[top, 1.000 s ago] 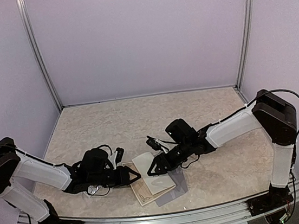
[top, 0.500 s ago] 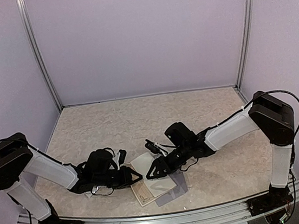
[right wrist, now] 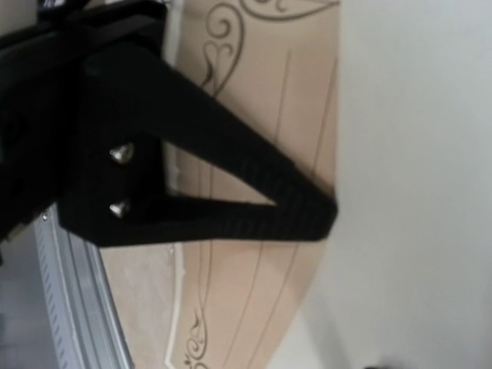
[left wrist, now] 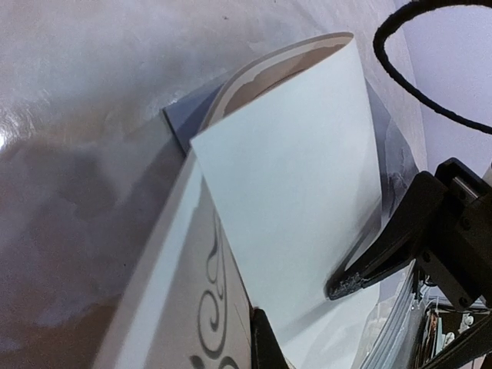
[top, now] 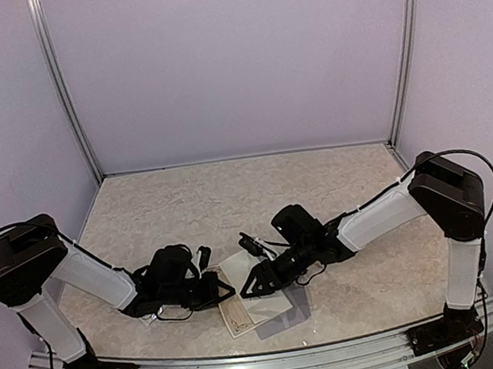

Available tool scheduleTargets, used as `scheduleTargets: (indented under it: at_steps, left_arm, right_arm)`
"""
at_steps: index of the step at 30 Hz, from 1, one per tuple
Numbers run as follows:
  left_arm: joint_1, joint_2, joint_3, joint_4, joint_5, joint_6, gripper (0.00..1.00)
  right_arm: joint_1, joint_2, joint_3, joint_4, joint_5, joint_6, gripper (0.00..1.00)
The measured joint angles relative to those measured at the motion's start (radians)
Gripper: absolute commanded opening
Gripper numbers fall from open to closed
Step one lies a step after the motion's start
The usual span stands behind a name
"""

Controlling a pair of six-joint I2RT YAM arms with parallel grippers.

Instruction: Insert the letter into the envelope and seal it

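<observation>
Both grippers sit low at the letter (top: 270, 302), near the front edge of the table (top: 230, 195). Your left gripper (top: 224, 292) has slid in to the sheet's left edge and closed fully since a second ago; whether it pinches paper cannot be told. Your right gripper (top: 252, 285) stays partly spread, one finger on the folded-over half, clamping nothing. The envelope (top: 291, 314) lies flat beneath the letter, showing at its right.
</observation>
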Motion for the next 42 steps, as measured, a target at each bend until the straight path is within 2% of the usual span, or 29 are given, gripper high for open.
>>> scheduleTargets:
  at_steps: [3,6,12,14,18,26,35,42]
  left_arm:
    - [-0.002,-0.001,0.000,-0.001,-0.009,0.008,0.00]
    - [-0.004,-0.012,-0.003,-0.013,-0.023,0.021,0.00]
    - [-0.006,-0.026,-0.003,-0.035,-0.035,0.039,0.00]
    - [-0.007,-0.027,-0.003,-0.039,-0.038,0.043,0.00]
    - [-0.011,-0.030,-0.003,-0.039,-0.040,0.046,0.00]
    - [-0.015,-0.031,-0.003,-0.041,-0.046,0.048,0.00]
    - [-0.026,-0.048,0.012,-0.099,-0.077,0.045,0.00]
    - [-0.029,-0.061,0.021,-0.145,-0.101,0.042,0.00]
  right_arm:
    - [0.003,-0.032,-0.009,-0.018,0.023,-0.001,0.68]
    - [0.000,-0.101,-0.013,-0.050,0.065,-0.002,0.68]
    - [-0.051,-0.251,-0.022,-0.096,0.197,0.000,0.58]
    - [-0.078,-0.266,-0.030,-0.106,0.234,0.004,0.54]
    - [-0.117,-0.262,-0.068,-0.130,0.282,0.024,0.51]
    - [-0.115,-0.245,-0.100,-0.135,0.267,0.046,0.77]
    - [-0.062,-0.267,-0.078,-0.262,0.343,0.064,0.81]
    - [-0.014,-0.349,-0.076,-0.330,0.389,0.089,0.84]
